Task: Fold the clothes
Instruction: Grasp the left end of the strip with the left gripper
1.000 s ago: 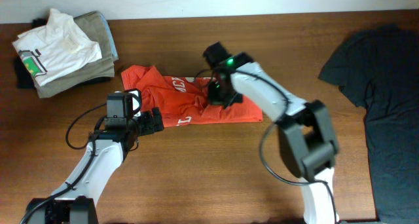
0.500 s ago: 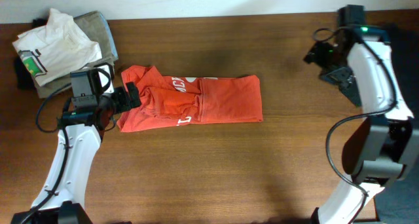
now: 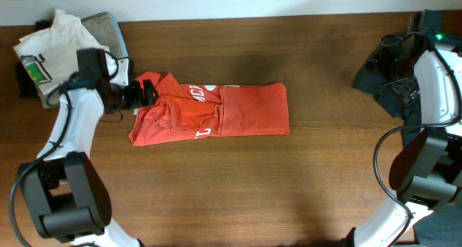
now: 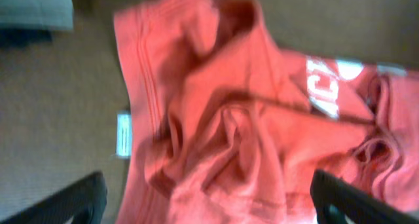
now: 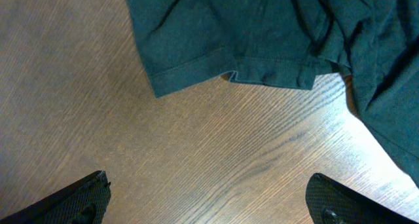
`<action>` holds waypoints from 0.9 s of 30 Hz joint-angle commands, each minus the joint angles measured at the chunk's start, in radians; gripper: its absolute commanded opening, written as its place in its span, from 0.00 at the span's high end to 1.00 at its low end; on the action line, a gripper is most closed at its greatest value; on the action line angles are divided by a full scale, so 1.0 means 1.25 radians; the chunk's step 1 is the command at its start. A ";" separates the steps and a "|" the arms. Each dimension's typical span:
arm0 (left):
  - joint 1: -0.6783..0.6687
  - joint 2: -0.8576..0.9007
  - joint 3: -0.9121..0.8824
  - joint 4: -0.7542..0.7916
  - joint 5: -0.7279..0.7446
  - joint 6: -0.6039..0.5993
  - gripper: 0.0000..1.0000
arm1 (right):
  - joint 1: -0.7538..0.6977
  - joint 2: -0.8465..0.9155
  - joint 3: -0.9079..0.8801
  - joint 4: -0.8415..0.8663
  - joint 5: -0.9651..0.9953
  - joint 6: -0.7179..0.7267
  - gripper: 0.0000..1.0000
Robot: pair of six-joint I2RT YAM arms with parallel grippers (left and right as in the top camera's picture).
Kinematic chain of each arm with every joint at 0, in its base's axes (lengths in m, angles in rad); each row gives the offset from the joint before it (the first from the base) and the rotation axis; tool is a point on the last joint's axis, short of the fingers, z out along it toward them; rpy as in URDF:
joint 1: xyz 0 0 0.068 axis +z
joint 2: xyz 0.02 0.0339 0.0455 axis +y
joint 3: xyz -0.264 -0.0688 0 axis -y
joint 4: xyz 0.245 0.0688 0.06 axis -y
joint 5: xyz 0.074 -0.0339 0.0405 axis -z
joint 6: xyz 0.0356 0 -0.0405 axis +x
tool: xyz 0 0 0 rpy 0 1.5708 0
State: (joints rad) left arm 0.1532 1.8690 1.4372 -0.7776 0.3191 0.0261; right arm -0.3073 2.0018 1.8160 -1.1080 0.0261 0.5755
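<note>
We see the orange-red T-shirt (image 3: 238, 113) lying left of centre on the wooden tabletop (image 3: 238, 189). It is folded into a long band with white lettering showing, and its left end is crumpled. Our left pincer (image 3: 146, 95) is spread wide at that crumpled end, grasping nothing. Our right pincer (image 5: 209, 204) is likewise released, well apart at the right edge, over bare wood beside the sleeve hem of a dark garment (image 5: 262, 27). A white shirt (image 3: 61, 52) rests on a khaki-grey folded garment (image 3: 108, 27) at the far left.

Orange-red T-shirt (image 3: 249, 111), white lettering (image 3: 197, 95)
</note>
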 commanded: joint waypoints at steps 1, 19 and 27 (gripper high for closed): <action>0.010 0.095 0.139 -0.124 0.032 0.035 0.01 | -0.002 -0.002 0.005 -0.003 0.010 0.008 0.01; 0.038 0.300 0.220 -0.251 0.119 0.143 0.01 | -0.001 -0.002 0.005 -0.003 0.010 0.008 0.01; 0.037 0.457 0.215 -0.270 0.212 0.154 0.01 | -0.001 -0.002 0.005 -0.003 0.010 0.008 0.01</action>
State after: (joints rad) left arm 0.2081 2.2856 1.7451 -1.1301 0.5419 0.1860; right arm -0.3073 2.0018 1.8160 -1.1084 0.0261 0.5762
